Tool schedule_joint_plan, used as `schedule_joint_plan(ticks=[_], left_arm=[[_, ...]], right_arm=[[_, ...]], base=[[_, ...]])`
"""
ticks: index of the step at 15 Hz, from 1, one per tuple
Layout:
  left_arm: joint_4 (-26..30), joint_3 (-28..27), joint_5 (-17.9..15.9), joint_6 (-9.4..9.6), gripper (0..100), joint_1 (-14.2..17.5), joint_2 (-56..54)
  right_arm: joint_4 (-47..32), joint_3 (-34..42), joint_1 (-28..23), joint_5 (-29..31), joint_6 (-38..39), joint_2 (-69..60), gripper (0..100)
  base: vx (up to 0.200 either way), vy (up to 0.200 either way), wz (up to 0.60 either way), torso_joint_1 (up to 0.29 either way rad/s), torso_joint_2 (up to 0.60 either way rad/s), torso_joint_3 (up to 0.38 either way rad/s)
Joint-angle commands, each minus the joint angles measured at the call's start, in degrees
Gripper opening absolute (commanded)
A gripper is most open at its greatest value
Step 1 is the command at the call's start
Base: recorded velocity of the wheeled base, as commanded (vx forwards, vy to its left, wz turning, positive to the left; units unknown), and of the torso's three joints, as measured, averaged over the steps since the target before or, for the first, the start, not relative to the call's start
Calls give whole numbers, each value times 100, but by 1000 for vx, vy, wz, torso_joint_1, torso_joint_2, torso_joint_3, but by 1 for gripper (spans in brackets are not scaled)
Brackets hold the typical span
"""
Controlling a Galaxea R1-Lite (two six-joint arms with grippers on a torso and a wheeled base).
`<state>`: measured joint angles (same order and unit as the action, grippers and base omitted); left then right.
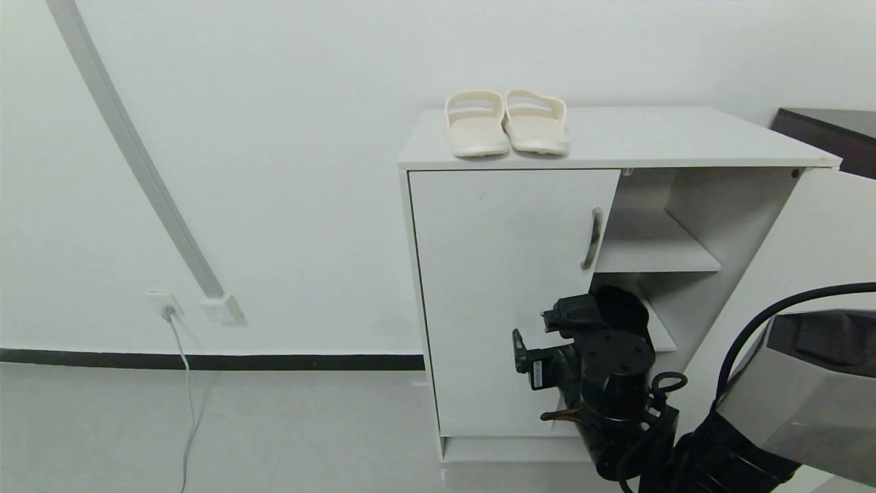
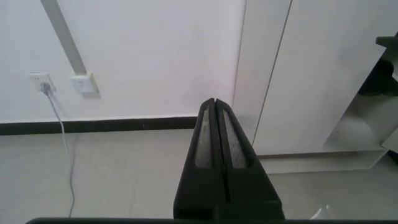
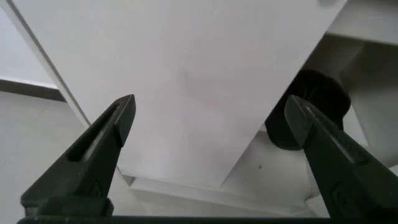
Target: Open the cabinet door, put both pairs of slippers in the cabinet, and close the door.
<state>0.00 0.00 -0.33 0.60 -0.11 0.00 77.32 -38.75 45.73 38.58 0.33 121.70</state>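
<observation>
Slippers [image 1: 506,123], a cream pair, sit side by side and touching on top of the white cabinet [image 1: 684,137], heels near its front edge. Below them the left door [image 1: 506,294] is shut, its handle [image 1: 593,238] upright along the inner edge. The right door [image 1: 814,233] stands swung open, baring the shelves [image 1: 650,246] inside. On the lower shelf a dark rounded shape [image 3: 314,93] lies just past the edge of the shut door; I cannot tell whether it is the other pair. My right gripper [image 3: 210,102] is low in front of the shut door, fingers spread wide and holding nothing, with the door's plain face beyond them. My left gripper [image 2: 214,109] is off to the cabinet's left, fingers pressed together with nothing between them, pointing towards the cabinet's lower corner above the pale floor [image 2: 124,168]. On the wall to the left, a socket [image 1: 163,301] carries a plug whose cable [image 1: 188,404] trails down to the floor.
</observation>
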Motion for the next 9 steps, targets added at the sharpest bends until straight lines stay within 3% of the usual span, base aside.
schedule_joint_plan(ticks=[1, 9], left_arm=[[0, 0, -2, 2, 0, 2, 9], [0, 0, -2, 2, 0, 2, 9]], right_arm=[[11, 43, -2, 0, 2, 12, 100], [2, 70, -2, -9, 2, 12, 100]], base=[[0, 0, 0, 119, -466, -344], [0, 0, 0, 161, -479, -328]])
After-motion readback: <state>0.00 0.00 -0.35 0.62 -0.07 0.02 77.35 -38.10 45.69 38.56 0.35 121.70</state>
